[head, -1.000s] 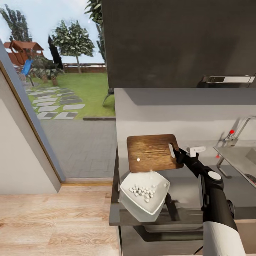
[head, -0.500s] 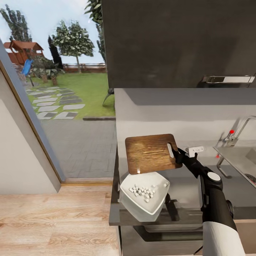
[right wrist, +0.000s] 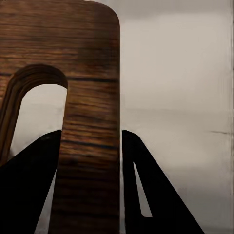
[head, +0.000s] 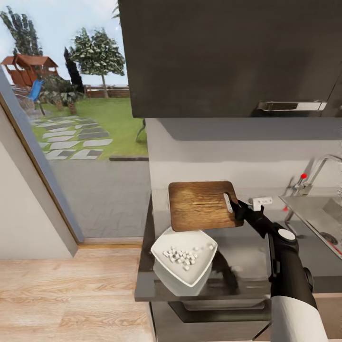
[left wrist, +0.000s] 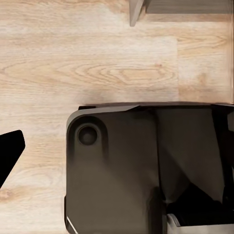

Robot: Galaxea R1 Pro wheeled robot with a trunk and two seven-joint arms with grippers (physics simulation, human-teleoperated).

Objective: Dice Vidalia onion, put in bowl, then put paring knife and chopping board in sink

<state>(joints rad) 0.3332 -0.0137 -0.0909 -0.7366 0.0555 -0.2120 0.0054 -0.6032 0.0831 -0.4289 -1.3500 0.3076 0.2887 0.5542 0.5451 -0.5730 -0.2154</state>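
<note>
Pincer (head: 236, 207) of right arm clamped on one chopping board (head: 202, 205) above one bowl (head: 184, 256); left pincer's state unclear.

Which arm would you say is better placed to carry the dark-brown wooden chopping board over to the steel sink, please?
The right. Its gripper is clamped on the handle end of the dark-brown wooden chopping board, held tilted above the white square bowl, and the grey steel sink lies on that arm's side. The left wrist view faces the floor.

I note a dark wall cabinet (head: 228, 57) overhead with a chrome bar handle (head: 290, 106). Light wood floor (head: 61, 294) lower left. Glass door shows lawn (head: 114, 128), trees (head: 97, 52), red playhouse (head: 21, 69).
</note>
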